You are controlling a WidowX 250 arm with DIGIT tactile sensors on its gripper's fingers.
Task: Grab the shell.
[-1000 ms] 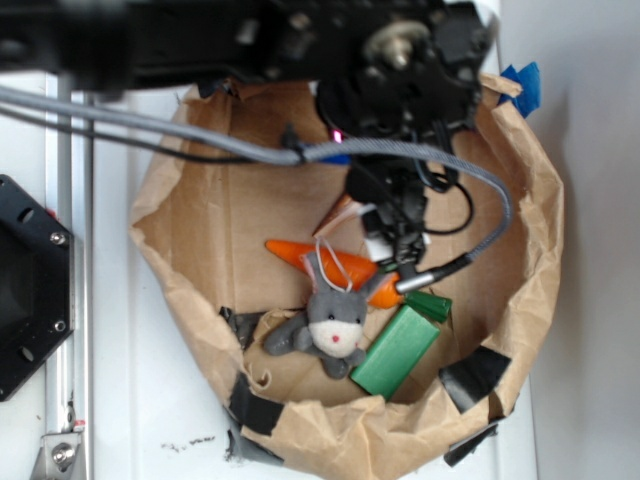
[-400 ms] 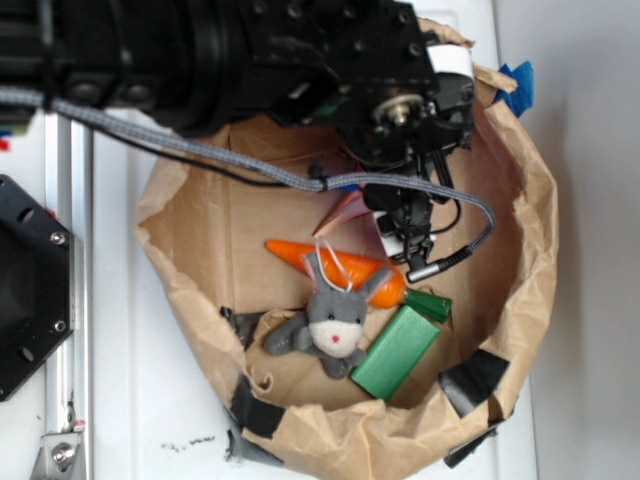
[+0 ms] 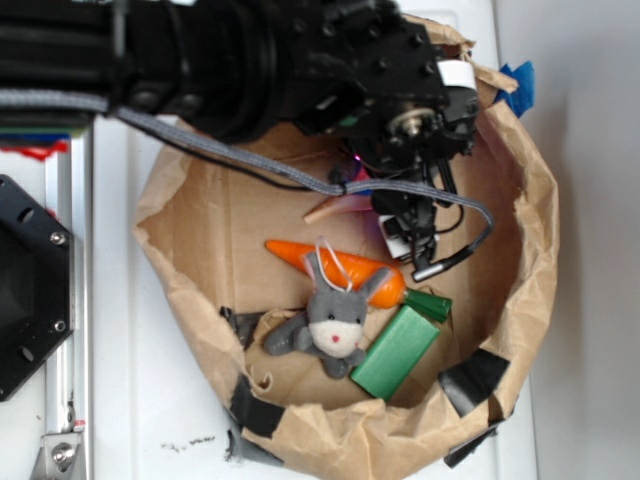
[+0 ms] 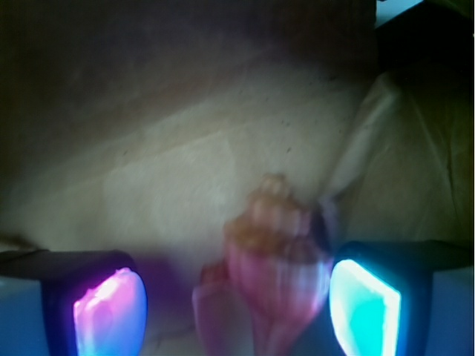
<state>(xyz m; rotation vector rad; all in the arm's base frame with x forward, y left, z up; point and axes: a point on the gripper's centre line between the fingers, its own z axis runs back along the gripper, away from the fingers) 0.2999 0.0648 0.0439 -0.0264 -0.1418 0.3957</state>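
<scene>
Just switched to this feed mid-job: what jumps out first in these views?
The black arm fills the top of the exterior view, reaching into a brown paper bag rolled down into a bowl. Inside lie an orange toy carrot, a grey plush bunny and a green block. In the wrist view the blurred pinkish shell sits between the open pincer's glowing pads.

The crumpled brown paper bag wall [image 3: 530, 215] looks matt and rough, patched with black glossy tape [image 3: 472, 377]. The grey rabbit toy [image 3: 332, 322] is soft plush cloth. The orange carrot [image 3: 300, 254] and the green block [image 3: 394, 353] look like smooth plastic. The pink-cream spiral shell [image 4: 276, 276] seems ribbed, but it is blurred. The white worktop [image 3: 140, 420] is smooth.
</scene>
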